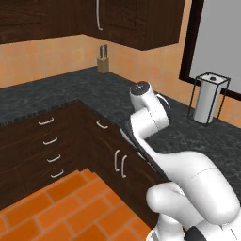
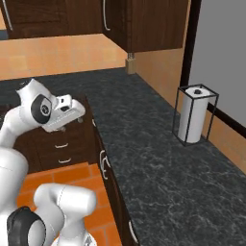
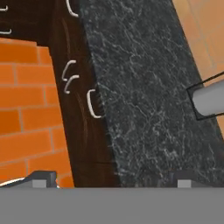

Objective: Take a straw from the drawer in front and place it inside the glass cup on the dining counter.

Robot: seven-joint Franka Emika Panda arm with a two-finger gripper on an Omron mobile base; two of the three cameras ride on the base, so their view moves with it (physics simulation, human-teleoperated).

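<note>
The hand view looked down on a dark grey speckled countertop (image 3: pixel 148 87), its edge running from top to bottom. Beside it stood dark-brown cabinet fronts (image 3: pixel 83 131) with curved silver handles (image 3: pixel 91 104) — several, closely grouped. Orange brick floor (image 3: pixel 26 109) lay beyond. A grey cylinder in a black wire frame (image 3: pixel 210 97) stood on the countertop.

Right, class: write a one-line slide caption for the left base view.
White arm bent over a dark granite countertop, knife block and paper towel holder behind.
</note>
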